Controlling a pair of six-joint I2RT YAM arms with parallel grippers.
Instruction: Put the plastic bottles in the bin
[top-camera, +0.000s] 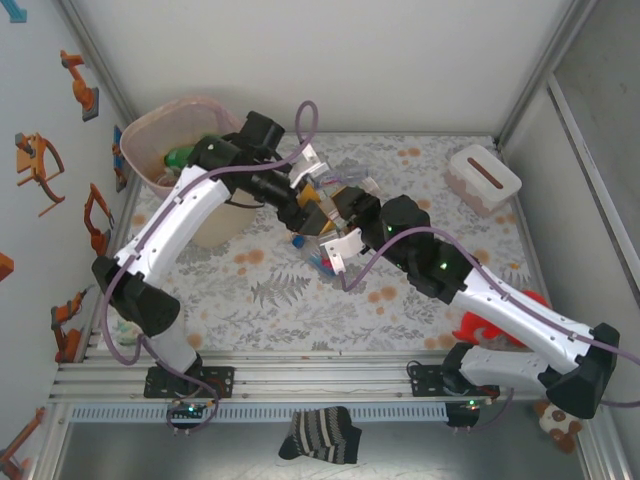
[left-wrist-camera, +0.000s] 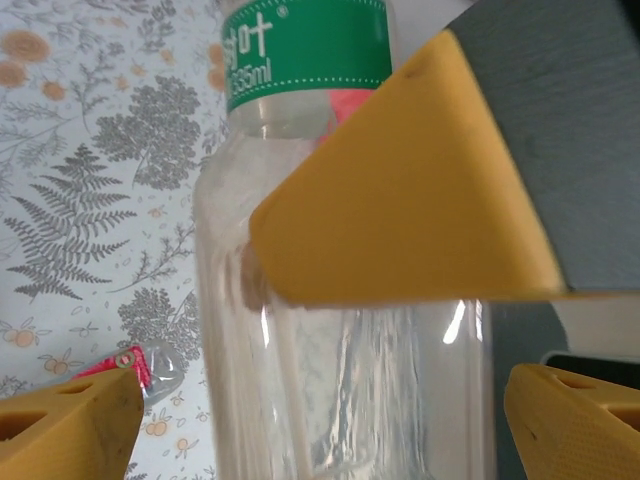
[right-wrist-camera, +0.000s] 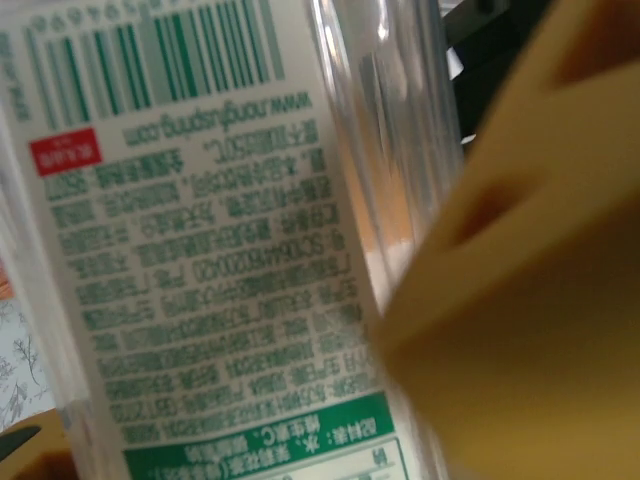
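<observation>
Two robot arms meet over the middle of a table (top-camera: 300, 310) covered in a leaf-and-flower cloth, with a clear plastic bottle (left-wrist-camera: 300, 330) between them. The right gripper (top-camera: 330, 205) is clamped on the bottle: the right wrist view has the bottle's white label (right-wrist-camera: 200, 250), printed in green, pressed against a yellow finger (right-wrist-camera: 520, 300). In the left wrist view that gripper's yellow-and-grey finger (left-wrist-camera: 420, 200) lies across the bottle just below its green label band (left-wrist-camera: 300, 50). The left gripper (left-wrist-camera: 325, 410) faces the same bottle with its jaws wide apart. Its two yellow fingertips (left-wrist-camera: 60, 425) stand at either side of the bottle and clear of it.

The pale pink bin (top-camera: 165, 108) stands at the far left corner of the table, under the left arm's forearm and wrist. A green bottle (top-camera: 180, 157) already lies inside it. More crushed bottles (top-camera: 322, 258) lie loose on the cloth just near of the two grippers. A small white box with a slot (top-camera: 483, 178) sits at the far right, well apart from them.
</observation>
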